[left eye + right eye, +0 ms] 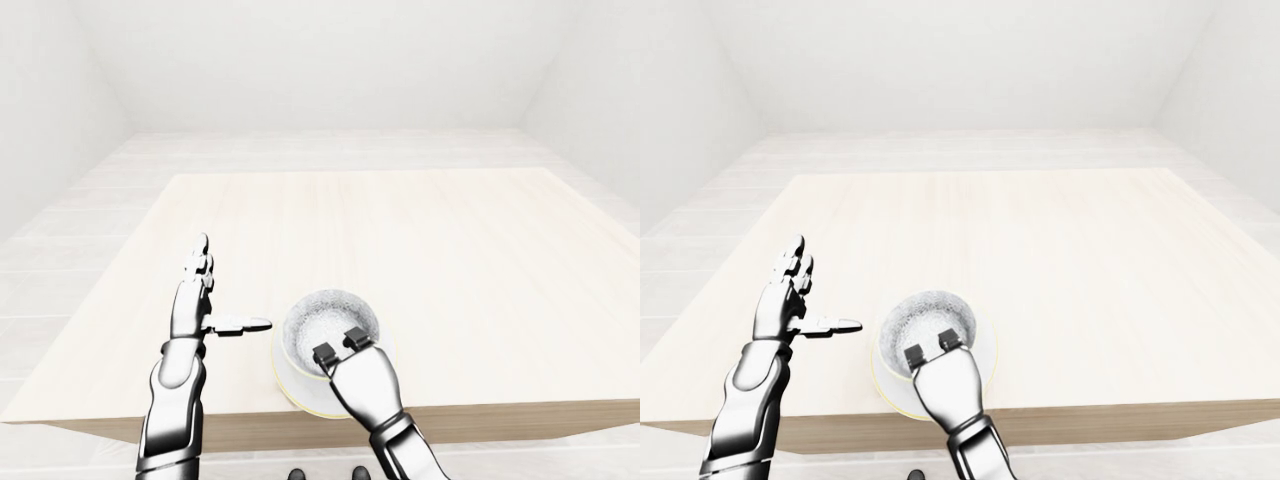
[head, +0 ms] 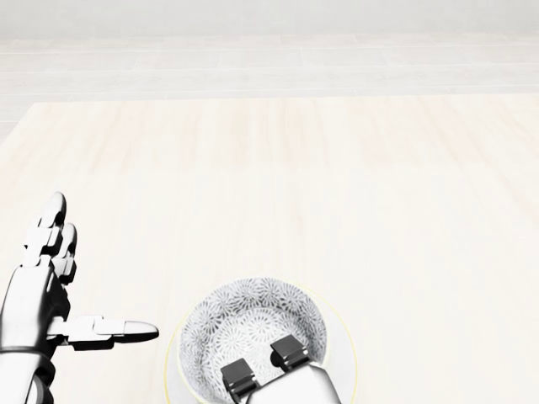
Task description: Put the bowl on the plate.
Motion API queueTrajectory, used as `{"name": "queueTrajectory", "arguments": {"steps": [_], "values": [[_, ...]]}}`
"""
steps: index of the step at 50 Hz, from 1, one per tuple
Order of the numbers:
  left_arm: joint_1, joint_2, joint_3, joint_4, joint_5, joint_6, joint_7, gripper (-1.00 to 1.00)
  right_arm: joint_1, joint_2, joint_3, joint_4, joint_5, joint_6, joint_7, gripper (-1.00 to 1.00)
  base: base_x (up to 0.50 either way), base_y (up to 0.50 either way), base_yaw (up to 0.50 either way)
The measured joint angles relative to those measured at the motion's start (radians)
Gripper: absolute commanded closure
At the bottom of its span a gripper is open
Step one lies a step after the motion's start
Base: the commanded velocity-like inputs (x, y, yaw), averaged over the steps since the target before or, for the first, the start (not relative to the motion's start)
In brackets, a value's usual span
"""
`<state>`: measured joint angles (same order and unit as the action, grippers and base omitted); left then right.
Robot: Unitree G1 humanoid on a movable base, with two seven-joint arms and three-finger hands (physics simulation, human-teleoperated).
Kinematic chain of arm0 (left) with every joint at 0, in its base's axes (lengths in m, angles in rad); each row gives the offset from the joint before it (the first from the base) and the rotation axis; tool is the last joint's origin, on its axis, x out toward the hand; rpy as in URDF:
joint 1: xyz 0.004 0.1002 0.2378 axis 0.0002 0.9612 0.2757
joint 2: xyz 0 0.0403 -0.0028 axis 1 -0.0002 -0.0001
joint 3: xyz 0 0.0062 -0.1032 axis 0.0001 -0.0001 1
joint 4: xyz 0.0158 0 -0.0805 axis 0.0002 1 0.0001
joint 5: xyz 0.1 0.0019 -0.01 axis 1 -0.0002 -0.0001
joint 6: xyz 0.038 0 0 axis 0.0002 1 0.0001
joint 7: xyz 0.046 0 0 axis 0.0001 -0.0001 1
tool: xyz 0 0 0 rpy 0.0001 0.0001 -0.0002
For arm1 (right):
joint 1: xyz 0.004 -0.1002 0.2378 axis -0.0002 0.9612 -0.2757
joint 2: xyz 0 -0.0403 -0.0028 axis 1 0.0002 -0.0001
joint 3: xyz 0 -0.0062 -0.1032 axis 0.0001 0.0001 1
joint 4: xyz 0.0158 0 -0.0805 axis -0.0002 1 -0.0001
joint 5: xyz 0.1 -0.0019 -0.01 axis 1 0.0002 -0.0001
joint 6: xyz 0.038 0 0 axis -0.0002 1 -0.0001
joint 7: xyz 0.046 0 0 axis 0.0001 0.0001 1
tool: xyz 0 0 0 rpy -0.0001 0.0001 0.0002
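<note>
Right hand [image 2: 285,385] on bowl [image 2: 244,321], left hand [image 2: 40,290] flat

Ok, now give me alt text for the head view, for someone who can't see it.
The robot's white right hand hooks two fingers over the lower rim of a grey-and-white patterned bowl, which sits over a pale round plate at the view's bottom edge. Its left hand is held open, empty, at the left, above a light wooden table.

Left hand [image 1: 190,310] and right hand [image 1: 360,385] have glossy white shells, black finger joints.
</note>
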<state>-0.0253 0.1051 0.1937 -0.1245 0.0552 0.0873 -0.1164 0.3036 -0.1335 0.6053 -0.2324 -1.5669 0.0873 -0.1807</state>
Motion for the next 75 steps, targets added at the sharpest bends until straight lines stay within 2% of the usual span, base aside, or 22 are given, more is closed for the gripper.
{"name": "queueTrajectory", "arguments": {"steps": [13, 24, 34, 40, 75], "values": [[-0.010, 0.002, -0.004, 0.008, 0.000, 0.000, 0.002, -1.00, 0.001, -0.004, 0.005, -0.007, 0.000, 0.000, 0.006, 0.01, 0.00, 0.00, 0.00], [-0.007, 0.003, -0.004, 0.011, -0.001, 0.000, 0.001, -1.00, 0.003, -0.007, 0.005, -0.009, -0.001, 0.000, 0.008, -0.11, 0.00, 0.00, 0.00], [-0.004, 0.002, -0.004, 0.015, 0.000, 0.000, 0.001, -1.00, 0.008, -0.010, 0.005, -0.018, -0.002, 0.000, 0.013, -0.10, 0.00, 0.00, 0.00], [-0.005, 0.001, -0.005, 0.020, 0.001, 0.000, 0.002, -1.00, 0.012, -0.014, 0.004, -0.027, -0.002, 0.000, 0.018, -0.18, 0.00, 0.00, 0.00], [0.002, 0.001, -0.005, 0.027, 0.002, 0.000, 0.003, -1.00, 0.042, -0.041, -0.012, -0.094, 0.003, 0.000, 0.047, -0.26, 0.00, 0.00, 0.00]]}}
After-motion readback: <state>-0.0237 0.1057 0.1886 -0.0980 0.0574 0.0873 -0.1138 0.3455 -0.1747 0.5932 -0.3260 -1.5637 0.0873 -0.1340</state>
